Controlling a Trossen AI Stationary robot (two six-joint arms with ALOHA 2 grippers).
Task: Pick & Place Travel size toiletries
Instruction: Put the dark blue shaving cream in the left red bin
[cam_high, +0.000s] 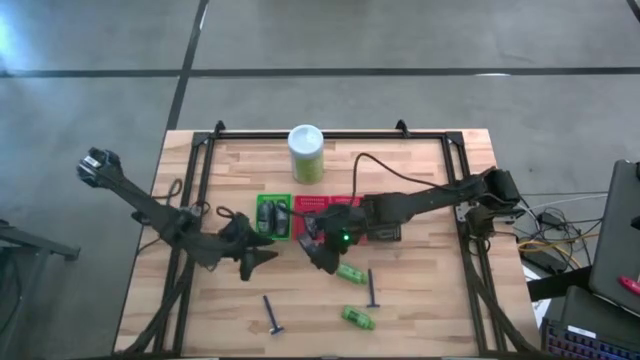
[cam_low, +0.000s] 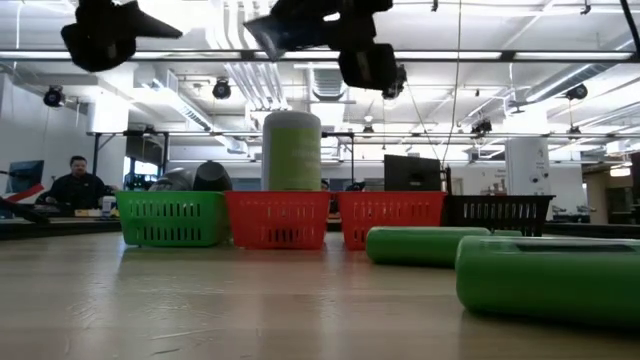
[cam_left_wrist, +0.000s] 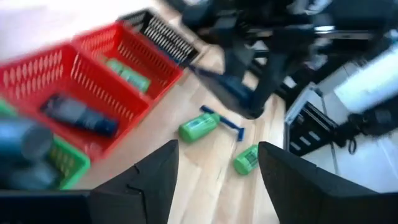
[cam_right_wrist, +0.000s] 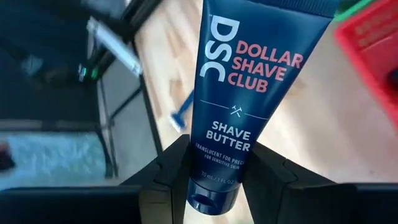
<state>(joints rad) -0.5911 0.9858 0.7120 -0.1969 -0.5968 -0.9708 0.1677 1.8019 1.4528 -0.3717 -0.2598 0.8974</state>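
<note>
Shave butter tube (cam_right_wrist: 239, 93), dark blue, "Dollar Shave Club" print, is clamped by my right pincer (cam_right_wrist: 214, 171), both fingers (cam_right_wrist: 171, 171) pressed on its cap end. In the high view that right pincer (cam_high: 318, 248) hangs over the worktop (cam_high: 430, 300) just in front of the red baskets (cam_high: 318, 206), tube pointing left and back.

Left pincer (cam_left_wrist: 214, 180) has its jaws apart with nothing between them; I see it in the high view (cam_high: 255, 252) just in front of the green basket (cam_high: 272, 199), near the right one.

Green basket holds dark grey oval bottles (cam_high: 272, 216). Left wrist view shows a dark tube (cam_left_wrist: 78, 115) lying in one red basket (cam_left_wrist: 37, 71) and a green bottle (cam_left_wrist: 127, 74) in the next red basket (cam_left_wrist: 140, 46); a black basket (cam_left_wrist: 163, 34) sits past that.

Loose on the worktop: a green bottle (cam_high: 350, 272) just beside the right pincer, a second green bottle (cam_high: 358, 318) nearer the front edge, a dark-blue T-shaped razor (cam_high: 371, 288) between them, another razor (cam_high: 273, 315) well to the left of those.

White-and-green canister (cam_high: 306, 152) stands upright behind the baskets. Low view shows the baskets in a row, green (cam_low: 172, 218), red (cam_low: 278, 220), red (cam_low: 392, 218), black (cam_low: 497, 212), and a person (cam_low: 75, 185) seated far back in the room.
</note>
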